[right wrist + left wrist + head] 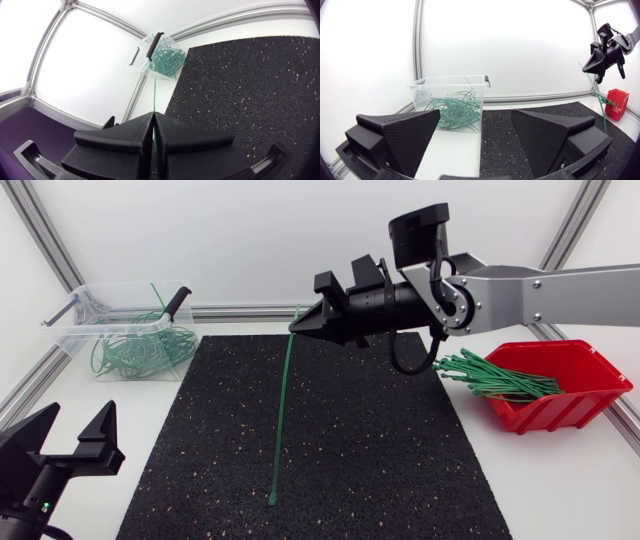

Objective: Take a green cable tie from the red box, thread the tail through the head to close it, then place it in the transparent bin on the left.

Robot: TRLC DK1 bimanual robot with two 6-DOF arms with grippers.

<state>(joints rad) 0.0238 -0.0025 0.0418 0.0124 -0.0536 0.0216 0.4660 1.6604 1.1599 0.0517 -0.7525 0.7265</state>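
1. The green cable tie is straight and not closed. It is gripped at its upper part in the tip of my right pincer, and only a short piece stands out above the fingers.
2. From the tip, the tie runs down to the black mat. Its lower end is near the front edge of the mat, a little left of the middle. I cannot tell if that end really touches the mat.
3. The right pincer is above the far edge of the mat. In the right wrist view its two fingers are pressed together, with the green strip between them, so it is clamped on the tie.
4. My left pincer is at the front left corner of the tabletop. Its fingers are wide apart and hold nothing.
5. The transparent bin is at the far left corner of the tabletop, with many looped green ties inside.
6. The red box is at the right edge of the tabletop. A bundle of straight green ties sticks out of it toward the mat.
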